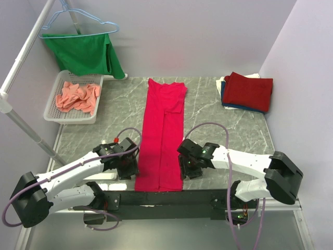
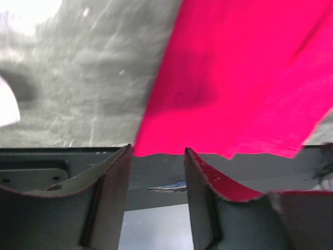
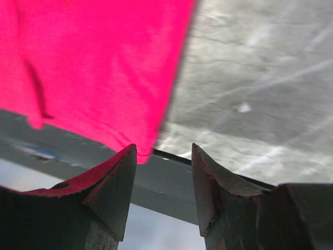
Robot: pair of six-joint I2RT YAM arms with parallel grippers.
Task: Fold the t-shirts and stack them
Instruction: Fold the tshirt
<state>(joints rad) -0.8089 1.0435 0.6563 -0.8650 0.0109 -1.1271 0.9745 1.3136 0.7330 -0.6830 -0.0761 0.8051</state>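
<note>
Marbled table [image 1: 119, 104] carries pinkish-red t-shirt [image 1: 162, 135], white basket [image 1: 70, 120], folded t-shirt stack [image 1: 248, 91].

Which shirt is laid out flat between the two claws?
The bright pinkish-red t-shirt, spread as a long strip down the middle. The salmon one lies crumpled in the basket, the dark red one sits folded at far right, the green one hangs.

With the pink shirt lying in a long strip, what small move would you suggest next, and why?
Probably close the left claw and right claw on the near hem corners of the pink shirt: both stand open at that edge, and the long strip is not yet folded crosswise.
</note>
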